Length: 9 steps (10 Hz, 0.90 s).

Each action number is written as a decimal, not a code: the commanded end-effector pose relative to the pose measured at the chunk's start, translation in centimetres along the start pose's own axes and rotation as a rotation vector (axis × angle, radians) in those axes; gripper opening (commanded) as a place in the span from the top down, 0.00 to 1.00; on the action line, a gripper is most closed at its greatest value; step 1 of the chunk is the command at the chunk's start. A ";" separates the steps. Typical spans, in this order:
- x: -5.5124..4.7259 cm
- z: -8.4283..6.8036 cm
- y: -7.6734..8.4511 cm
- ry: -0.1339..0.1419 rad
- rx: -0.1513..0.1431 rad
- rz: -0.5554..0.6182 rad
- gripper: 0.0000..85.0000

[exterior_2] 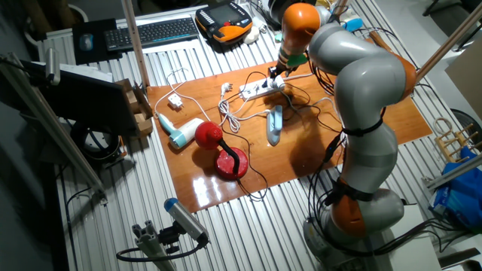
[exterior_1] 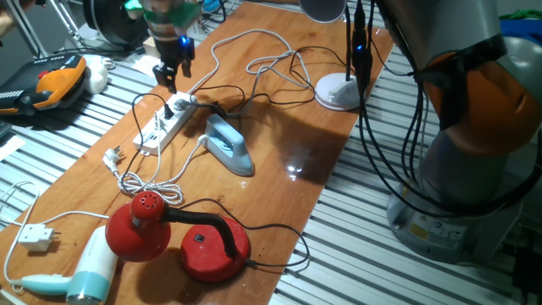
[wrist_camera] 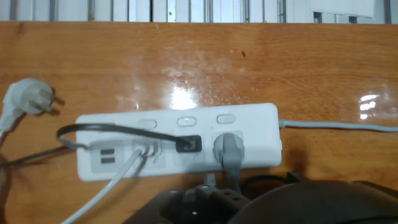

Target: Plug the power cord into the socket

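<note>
The small black plug (wrist_camera: 188, 144) of the power cord (wrist_camera: 112, 130) sits in a middle outlet of the socket (wrist_camera: 180, 140), near the middle of the table's far edge. The gripper (exterior_1: 174, 68) hangs above it; its jaws appear apart, holding nothing. Risk: the plug may be only partly seated (depth unclear), and a snagged cable could pull it loose. A grey plug (wrist_camera: 229, 151), white plug (wrist_camera: 146, 149) and iron (exterior_1: 229, 144) crowd the strip.

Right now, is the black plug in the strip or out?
In. In the hand view the black plug sits seated in a middle outlet of the white power strip, its cable looping off left.
</note>
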<state>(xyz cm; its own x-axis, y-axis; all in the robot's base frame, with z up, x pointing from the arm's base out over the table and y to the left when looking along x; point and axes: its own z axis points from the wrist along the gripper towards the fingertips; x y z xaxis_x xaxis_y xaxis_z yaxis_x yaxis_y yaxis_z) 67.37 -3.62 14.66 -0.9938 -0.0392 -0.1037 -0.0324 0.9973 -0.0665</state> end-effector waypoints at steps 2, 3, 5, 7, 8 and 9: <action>0.3 -2.7 -0.1 0.010 -0.005 -0.009 1.00; 0.4 -3.5 -0.2 0.017 -0.021 -0.012 1.00; 0.7 -5.4 -0.6 0.035 -0.042 -0.026 1.00; 1.2 -6.0 -0.4 0.039 -0.047 -0.029 1.00; 1.4 -6.3 0.0 0.039 -0.047 -0.024 1.00; 1.7 -6.6 0.5 0.041 -0.043 -0.013 1.00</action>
<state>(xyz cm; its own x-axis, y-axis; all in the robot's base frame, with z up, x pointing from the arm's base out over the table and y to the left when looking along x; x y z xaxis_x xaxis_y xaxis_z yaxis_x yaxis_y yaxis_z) 64.98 -2.76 21.01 -0.9968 -0.0509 -0.0622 -0.0494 0.9985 -0.0243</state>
